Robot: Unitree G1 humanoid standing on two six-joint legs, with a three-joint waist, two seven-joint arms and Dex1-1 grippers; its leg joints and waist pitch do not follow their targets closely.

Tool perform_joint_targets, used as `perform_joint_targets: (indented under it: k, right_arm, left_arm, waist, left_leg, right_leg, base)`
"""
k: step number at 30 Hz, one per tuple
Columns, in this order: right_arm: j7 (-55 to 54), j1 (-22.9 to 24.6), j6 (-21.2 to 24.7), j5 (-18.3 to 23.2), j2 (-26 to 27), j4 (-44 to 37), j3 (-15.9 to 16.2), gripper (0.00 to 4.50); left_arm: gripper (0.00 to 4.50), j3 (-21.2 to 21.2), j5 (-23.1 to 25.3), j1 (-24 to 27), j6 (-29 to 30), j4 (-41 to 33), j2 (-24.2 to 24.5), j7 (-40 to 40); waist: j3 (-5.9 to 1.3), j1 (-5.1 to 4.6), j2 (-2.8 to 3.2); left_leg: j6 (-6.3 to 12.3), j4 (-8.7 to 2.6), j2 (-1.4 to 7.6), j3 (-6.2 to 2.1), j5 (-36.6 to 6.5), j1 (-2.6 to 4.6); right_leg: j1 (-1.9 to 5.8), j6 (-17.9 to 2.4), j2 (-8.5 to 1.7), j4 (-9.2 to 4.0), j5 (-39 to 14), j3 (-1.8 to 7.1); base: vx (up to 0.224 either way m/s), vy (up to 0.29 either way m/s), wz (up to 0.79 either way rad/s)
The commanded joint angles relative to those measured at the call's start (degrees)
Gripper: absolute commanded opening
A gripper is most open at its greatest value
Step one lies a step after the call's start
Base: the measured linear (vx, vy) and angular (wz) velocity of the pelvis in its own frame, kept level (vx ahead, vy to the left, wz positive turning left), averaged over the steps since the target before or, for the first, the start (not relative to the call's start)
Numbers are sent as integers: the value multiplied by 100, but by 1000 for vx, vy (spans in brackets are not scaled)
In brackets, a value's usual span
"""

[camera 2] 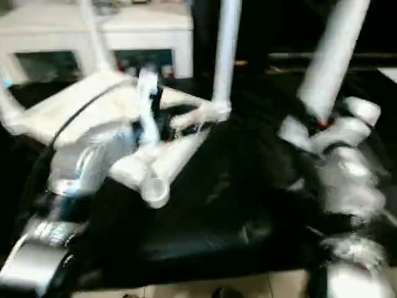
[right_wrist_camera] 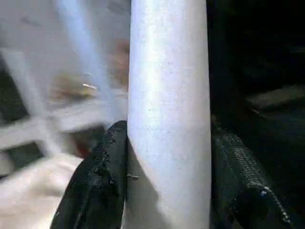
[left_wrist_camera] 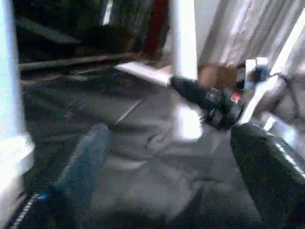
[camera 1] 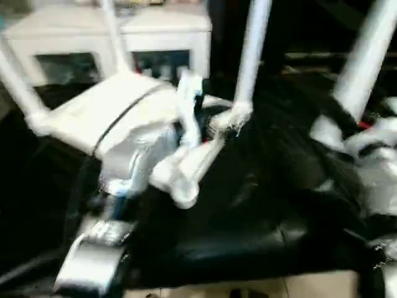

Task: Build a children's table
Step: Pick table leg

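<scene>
The children's table lies upside down, its white top (camera 1: 93, 115) resting on the black sheet. Three white legs (camera 1: 251, 56) stand up from its corner sockets. The near corner socket (camera 2: 156, 189) has no leg in it. My left forearm (camera 1: 127, 158) reaches over the top. In the left wrist view my left gripper (left_wrist_camera: 176, 162) is open, its fingers (left_wrist_camera: 267, 167) wide apart over the sheet with nothing between them. At the right, my right gripper (right_wrist_camera: 167, 157) is shut on a fourth white leg (camera 2: 335, 49), held tilted above the sheet.
The large black-sheeted table (camera 1: 248, 236) carries everything; its front edge and a strip of pale floor run along the bottom. A white cabinet with glass doors (camera 1: 167, 31) stands close behind the work.
</scene>
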Motion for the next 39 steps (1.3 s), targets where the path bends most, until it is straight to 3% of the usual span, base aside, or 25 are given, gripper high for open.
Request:
perform_joint_targets:
  k: [1, 2, 3, 4, 5, 6, 8, 9, 10, 11, 14, 16, 17, 22, 23, 29, 33, 37, 39]
  right_arm:
    - [274, 115, 95, 205, 40, -576, 365, 189]
    - [342, 228, 99, 228, 78, -783, 543, 189]
    - [498, 395, 91, 170, 126, -1043, 917, 189]
    - [547, 453, 86, 147, 146, -1129, 1036, 189]
    - [595, 538, 43, -18, 174, -1216, 1321, 189]
    - [637, 641, 31, -274, 238, -1320, 1617, 189]
    - [653, 686, 47, -374, 278, -1374, 1697, 189]
    - [644, 747, 30, -587, 371, -1396, 1842, 189]
    - [634, 754, 26, -629, 389, -1391, 1869, 189]
    - [513, 803, -52, -984, 510, -1334, 2143, 189]
    - [373, 821, -157, -1191, 462, -1332, 2444, 189]
    - [212, 765, -157, -1334, 460, -1272, 2552, 189]
    - [112, 726, -190, -1458, 459, -1206, 2601, 189]
    - [-462, 482, -341, -2118, 636, -789, 2717, 189]
    - [-647, 399, -373, -2239, 701, -691, 2729, 189]
    - [-1212, 28, -373, -2466, 1077, -447, 2939, 188]
    - [-1333, -96, -440, -2638, 1265, -282, 3005, 188]
    - [-1373, -148, -503, -2688, 1335, -195, 3045, 188]
    - [-1413, -162, -502, -2701, 1373, -181, 3074, 188]
  left_arm:
    - [450, 260, -207, -138, 97, 163, -33, 162]
    - [450, 345, -297, -211, 122, 223, -105, 209]
    - [450, 496, -469, -339, 182, 316, -223, 298]
    - [450, 547, -525, -383, 201, 348, -262, 328]
    - [450, 610, -631, -444, 185, 363, -332, 327]
    - [450, 691, -752, -519, 216, 376, -415, 342]
    - [450, 729, -791, -551, 258, 383, -447, 361]
    - [450, 750, -802, -578, 285, 415, -506, 423]
    - [450, 752, -802, -581, 286, 420, -518, 432]
    - [450, 766, -833, -578, 308, 449, -619, 504]
    - [450, 762, -809, -537, 316, 429, -667, 645]
    - [450, 803, -760, -526, 241, 455, -681, 816]
    - [421, 877, -786, -534, 256, 476, -700, 935]
    - [390, 1037, -619, -544, 184, 537, -762, 1559]
    - [378, 1083, -606, -540, 181, 548, -796, 1688]
    - [331, 1282, -477, -576, 40, 855, -925, 2444]
    - [302, 1398, -372, -606, -195, 1016, -993, 2756]
    - [270, 1403, -321, -611, -268, 1051, -1010, 2808]
    - [254, 1419, -293, -634, -362, 1095, -1010, 2924]
  waist:
    - [-414, 24, -114]
    - [-398, -26, -122]
    - [-393, -24, -113]
    - [-393, -20, -105]
    - [-389, -32, -123]
    - [-365, -84, -117]
    - [-373, -91, -55]
    - [-383, -104, -119]
    - [-363, -101, -74]
    - [-350, -98, -89]
    - [-327, -99, -100]
    - [-321, -103, -134]
    - [-314, -104, -143]
    - [-295, -145, -114]
    - [-295, -160, -164]
    - [-299, -152, -159]
    - [-351, -120, -167]
    - [-414, 3, -193]
    - [-429, 59, -221]
  left_leg:
    - [287, -421, 186, -143, -2623, 100]
    - [262, -432, 169, -152, -2661, 58]
    - [257, -430, 172, -149, -2703, 81]
    - [237, -386, 142, -115, -2778, 166]
    - [226, -383, 140, -125, -2778, 164]
    - [193, -412, 168, -163, -2941, 109]
    - [135, -453, 229, -201, -3145, 178]
    - [133, -474, 250, -216, -3165, 157]
    - [112, -526, 276, -246, -3238, 121]
    - [69, -528, 274, -236, -3355, 146]
    - [-10, -539, 269, -240, -3484, 175]
    - [-39, -536, 263, -242, -3502, 172]
    - [-44, -536, 256, -239, -3490, 171]
    - [-114, -590, 285, -271, -3737, 167]
    - [-117, -575, 272, -258, -3717, 175]
    - [-70, -546, 242, -236, -3422, 166]
    - [9, -556, 243, -228, -3027, 104]
    - [239, -556, 270, -152, -2162, 30]
    - [377, -531, 263, -91, -1903, 59]
  right_leg:
    - [293, -290, -228, -590, -3437, 87]
    - [316, -333, -216, -589, -3384, 55]
    - [299, -312, -220, -610, -3435, 53]
    - [227, -295, -217, -662, -3538, 45]
    - [233, -290, -226, -670, -3556, 31]
    - [265, -175, -216, -683, -3702, -18]
    - [264, -166, -236, -693, -3540, -15]
    - [288, -188, -245, -678, -3422, -11]
    - [317, -213, -252, -639, -3260, 1]
    - [288, -194, -258, -639, -3299, 3]
    - [286, -144, -288, -668, -3391, -14]
    - [280, -101, -309, -681, -3470, -14]
    - [277, -73, -318, -697, -3525, -15]
    - [285, -21, -296, -677, -3490, -27]
    - [273, -29, -308, -696, -3512, -25]
    - [263, -74, -339, -713, -3478, 6]
    - [291, -294, -366, -631, -3033, 96]
    - [320, -887, -366, -454, -1813, 238]
    - [283, -1050, -332, -416, -1616, 283]
  base:
    - [0, 0, 0]
    - [0, 0, 0]
    - [0, 0, 0]
    - [0, 0, 0]
    - [0, 0, 0]
    - [0, 0, 0]
    - [0, 0, 0]
    - [0, 0, 0]
    - [0, 0, 0]
    - [0, 0, 0]
    - [0, 0, 0]
    - [0, 0, 0]
    - [0, 0, 0]
    - [0, 0, 0]
    - [0, 0, 0]
    - [0, 0, 0]
    - [0, 0, 0]
    - [0, 0, 0]
    - [50, -18, 8]
